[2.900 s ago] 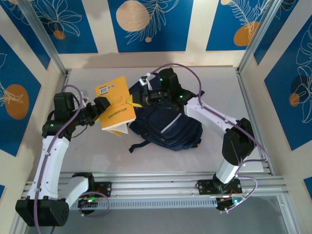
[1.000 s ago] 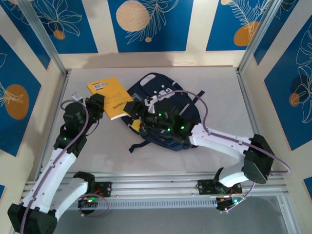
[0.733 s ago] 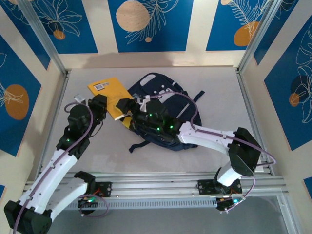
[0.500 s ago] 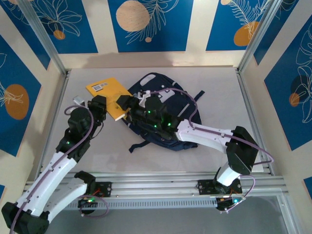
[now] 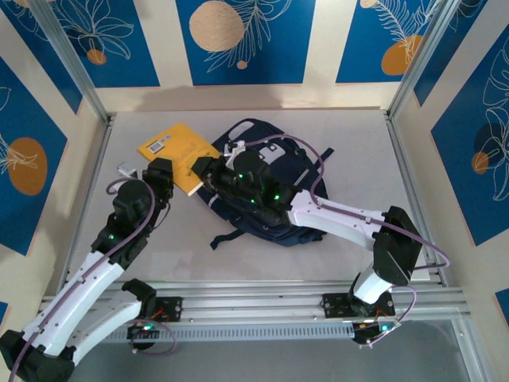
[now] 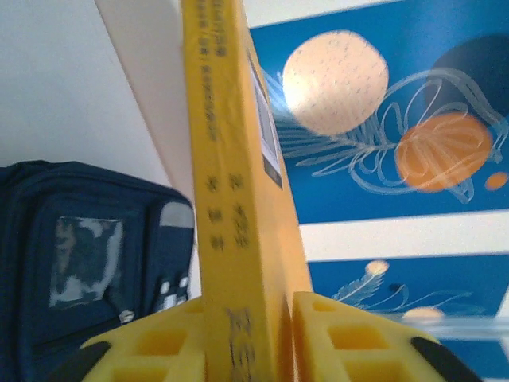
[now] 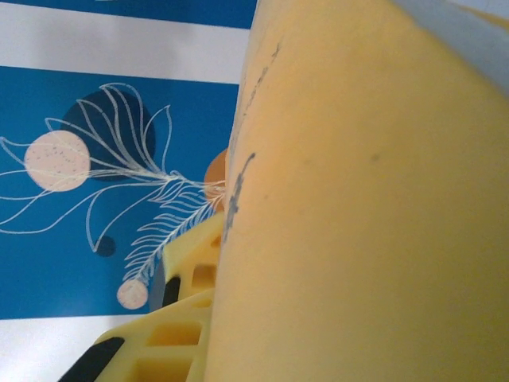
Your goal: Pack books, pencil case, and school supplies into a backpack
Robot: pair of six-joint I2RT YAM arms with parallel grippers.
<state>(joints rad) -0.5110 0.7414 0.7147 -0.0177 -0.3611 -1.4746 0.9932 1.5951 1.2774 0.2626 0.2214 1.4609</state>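
At upper left of the top external view, a thin yellow-orange paperback book [image 5: 176, 151] is seen over the pale grey table [image 5: 358, 143], with its white barcode label toward the far left corner. Its right edge is just beside the navy blue fabric backpack [image 5: 274, 187], which lies at frame centre with dark straps trailing toward the lower left.

The left gripper [image 5: 165, 173] is placed at the book's near edge. In the left wrist view the book's spine is seen upright between the two yellow finger pads [image 6: 151, 346] and touched on both sides, so the book is recorded as clamped. The backpack is seen at lower left of that view, with a clear window pocket on its face.

The right gripper [image 5: 203, 169] is positioned at the book's near right corner, over the backpack's left edge. In the right wrist view the yellow-orange cover lies against one yellow finger [image 7: 187, 318]. The second finger is hidden, so it cannot be told whether these jaws are closed on the book. Nor can it be told whether the book rests on the table or is lifted.
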